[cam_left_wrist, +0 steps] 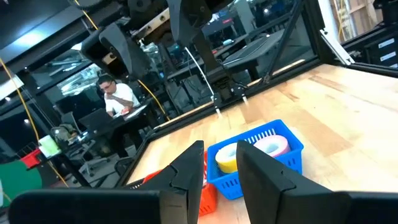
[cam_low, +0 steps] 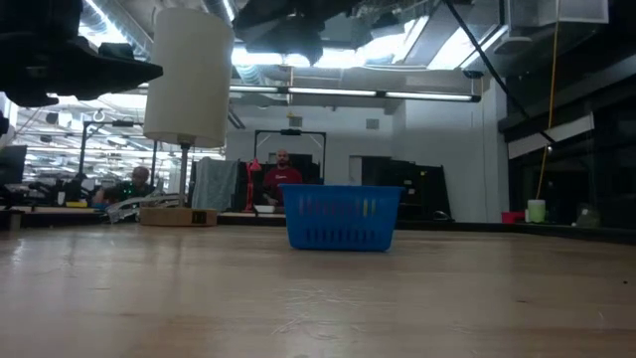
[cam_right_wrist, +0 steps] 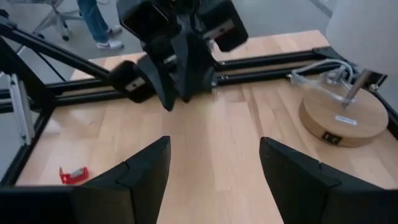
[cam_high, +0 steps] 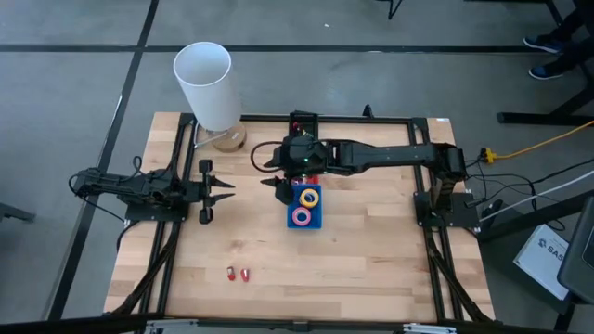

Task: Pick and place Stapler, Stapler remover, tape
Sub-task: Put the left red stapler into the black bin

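Left gripper (cam_high: 219, 191), fingers parted and empty, lies nearer the red pieces (cam_high: 238, 274) at lower left than the spread, empty right gripper (cam_high: 278, 182) by the blue basket (cam_high: 290, 221).

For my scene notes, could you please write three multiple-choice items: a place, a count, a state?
1. Where are the tape rolls? A) in the blue basket B) beside the basket C) on the floor
2. How many small red pieces lie on the table? A) one B) two C) four
3. How is the right gripper? A) shut on a roll B) open, empty C) shut on the basket
Answers: 1 A, both sit inside its walls; 2 B, a pair lies side by side; 3 B, fingers apart around nothing.
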Controlling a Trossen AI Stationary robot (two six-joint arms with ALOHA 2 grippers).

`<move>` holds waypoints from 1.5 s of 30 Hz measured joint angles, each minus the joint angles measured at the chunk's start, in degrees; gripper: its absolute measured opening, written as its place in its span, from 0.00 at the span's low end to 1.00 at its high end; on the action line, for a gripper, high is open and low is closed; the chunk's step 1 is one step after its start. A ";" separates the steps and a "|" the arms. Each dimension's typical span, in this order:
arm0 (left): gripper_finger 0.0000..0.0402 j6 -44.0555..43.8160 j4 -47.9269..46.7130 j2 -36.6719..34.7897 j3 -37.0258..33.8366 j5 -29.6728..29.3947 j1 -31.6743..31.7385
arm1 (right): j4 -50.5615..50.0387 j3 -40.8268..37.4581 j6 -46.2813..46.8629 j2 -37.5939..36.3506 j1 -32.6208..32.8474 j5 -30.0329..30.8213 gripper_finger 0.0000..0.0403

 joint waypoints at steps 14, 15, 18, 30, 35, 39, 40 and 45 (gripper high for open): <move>0.22 5.53 0.33 0.00 0.00 -0.07 0.07 | 1.06 0.00 1.84 0.04 5.16 8.22 0.62; 0.22 5.53 0.33 0.00 0.00 -0.07 0.07 | 1.06 0.00 2.63 0.04 5.46 8.89 0.62; 0.22 5.25 0.33 0.00 0.00 -0.07 0.07 | 1.06 0.00 4.41 0.04 6.16 8.99 0.62; 0.22 -41.05 0.52 0.00 0.00 -5.76 0.05 | 1.11 0.00 4.69 0.07 6.54 9.01 0.62; 0.22 -55.34 0.72 0.00 0.00 -7.55 0.05 | 1.11 0.00 4.69 0.08 6.54 9.03 0.62; 0.22 -58.68 0.73 0.00 0.00 -7.59 0.06 | 1.11 0.00 4.68 0.09 6.54 9.03 0.62; 0.22 -59.05 0.73 0.00 0.00 -7.59 0.06 | 1.11 0.00 4.67 0.09 6.54 9.03 0.62; 0.22 -59.06 0.74 0.00 0.00 -7.59 0.07 | 1.11 0.00 4.68 0.09 6.54 9.16 0.62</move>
